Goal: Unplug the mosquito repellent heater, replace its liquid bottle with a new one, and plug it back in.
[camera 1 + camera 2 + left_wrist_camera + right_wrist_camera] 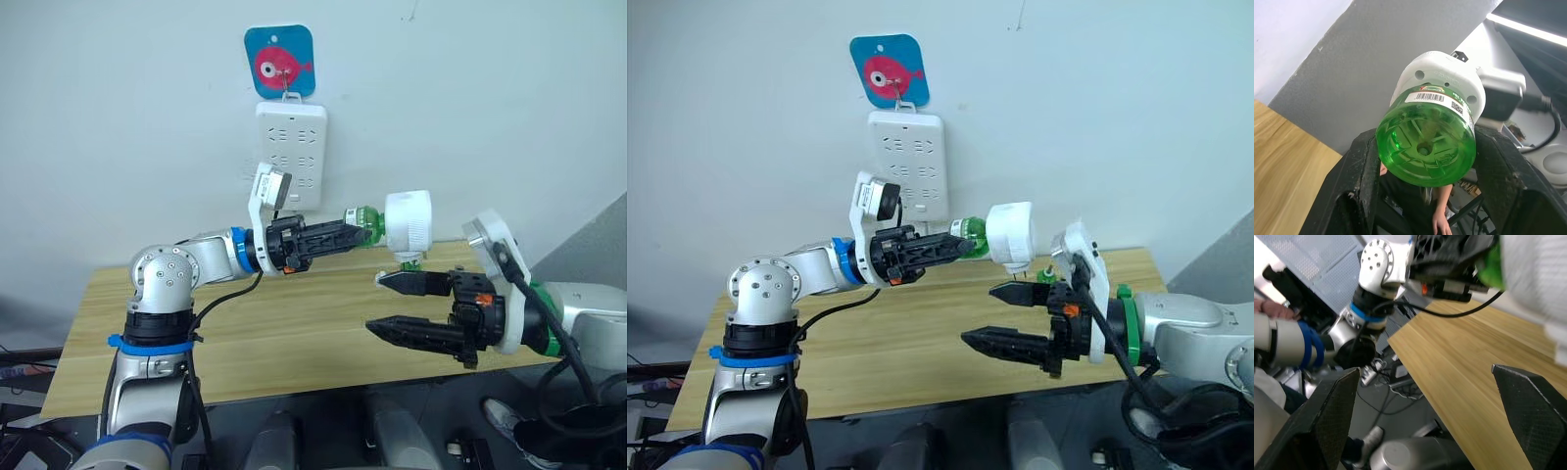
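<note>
At the left, the left gripper [351, 235] reaches out level above the wooden bench [294, 333], its black jaws clamped on the green liquid bottle [364, 222] — a translucent, ribbed plastic cylinder whose round base and barcode label face the left wrist camera, where the two fingers [1359, 181] press its sides. Most of the bottle's body is hidden in the head views by the jaws and by the mosquito repellent heater [409, 222], the small white rounded plastic unit still seated on the bottle's far end and held in the air, well above the bench. Behind it, on the pale wall, hangs a long white power strip [291, 152] under a blue hook plate with a pink fish [280, 61]; the heater is not plugged into it. Just beneath the heater a small green-and-white piece [409, 259] is too small to make out. At the right, the right gripper [392, 305] sits below the heater with its ridged black jaws wide apart and holding nothing — in the right wrist view the heater is only a blurred white mass, cut off at the edge.
</note>
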